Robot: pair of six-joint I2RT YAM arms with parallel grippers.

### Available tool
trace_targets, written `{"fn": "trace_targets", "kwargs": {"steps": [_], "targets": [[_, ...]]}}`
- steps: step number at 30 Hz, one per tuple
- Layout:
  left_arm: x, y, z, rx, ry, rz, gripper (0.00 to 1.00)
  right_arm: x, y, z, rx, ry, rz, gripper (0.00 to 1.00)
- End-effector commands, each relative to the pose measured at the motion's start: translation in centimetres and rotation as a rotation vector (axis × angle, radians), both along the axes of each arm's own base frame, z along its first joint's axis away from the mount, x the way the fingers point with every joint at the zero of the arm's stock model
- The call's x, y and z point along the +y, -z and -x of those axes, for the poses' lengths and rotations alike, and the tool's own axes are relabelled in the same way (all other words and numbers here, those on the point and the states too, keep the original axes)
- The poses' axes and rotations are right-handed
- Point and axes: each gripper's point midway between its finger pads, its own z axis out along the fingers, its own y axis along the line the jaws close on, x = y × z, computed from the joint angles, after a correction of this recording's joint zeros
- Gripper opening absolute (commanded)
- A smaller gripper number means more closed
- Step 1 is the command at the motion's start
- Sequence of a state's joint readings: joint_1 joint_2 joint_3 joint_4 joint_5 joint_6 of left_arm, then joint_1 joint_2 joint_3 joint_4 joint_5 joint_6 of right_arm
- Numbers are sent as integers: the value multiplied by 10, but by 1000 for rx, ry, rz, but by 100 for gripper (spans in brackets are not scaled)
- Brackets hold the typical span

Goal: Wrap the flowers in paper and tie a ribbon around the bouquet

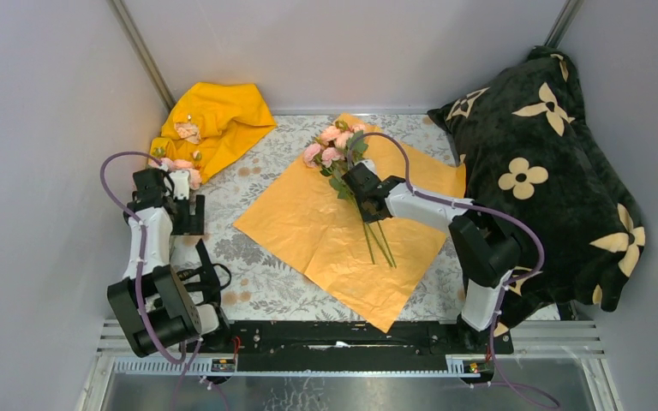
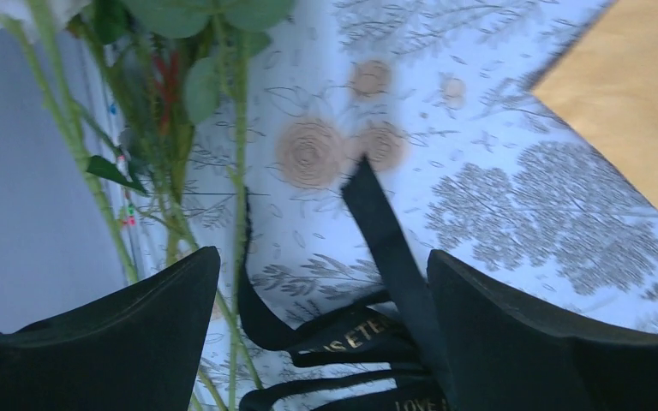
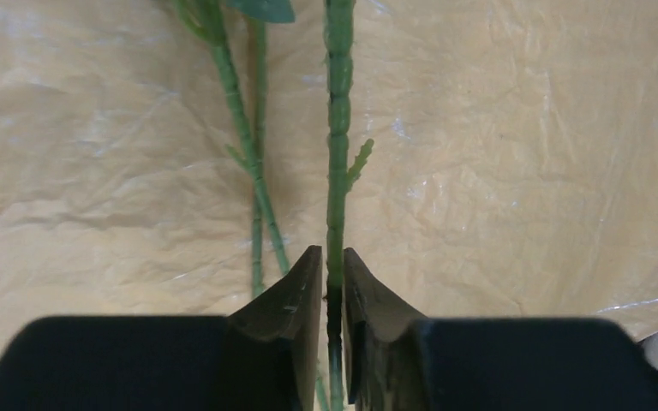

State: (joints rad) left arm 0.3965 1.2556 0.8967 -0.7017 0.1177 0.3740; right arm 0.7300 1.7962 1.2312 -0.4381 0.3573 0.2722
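We see the paper (image 1: 326, 235) spread on the floral tablecloth (image 1: 257, 287) between grey walls (image 1: 43, 128). The flowers (image 1: 334, 145) lie on it, pinched at one stem (image 3: 337, 171) by our right gripper (image 3: 332, 257). Our left gripper (image 2: 324, 255) stands wide open over the black ribbon (image 2: 385, 231), near the left wall.

The top view looks steeply down from high behind the near edge of the bench (image 1: 257, 282), far enough off to take in its whole width. The left wrist view sits low near the left edge, looking out past the left end effector (image 2: 324, 255) toward a corner of the paper (image 2: 634, 111). The right wrist view hangs very close over the paper's middle, with the right end effector (image 3: 330, 253) at the bottom of the frame. All three views show the paper.
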Motion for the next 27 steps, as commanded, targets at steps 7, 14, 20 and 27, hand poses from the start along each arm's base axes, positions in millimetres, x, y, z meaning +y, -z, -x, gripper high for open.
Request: {"fn": "trace_targets", "kwargs": {"steps": [7, 14, 20, 27], "targets": [[81, -13, -19, -67, -200, -209, 97, 2, -1, -22, 18, -28, 51, 39], [110, -11, -5, -72, -273, -205, 96, 10, -34, -8, -1, -65, -62, 45], [120, 6, 10, -41, -299, -179, 93, 11, -56, 15, -19, -87, -187, 46], [135, 22, 20, -7, -321, -182, 82, 5, -60, 27, -23, -81, -217, 46]]}}
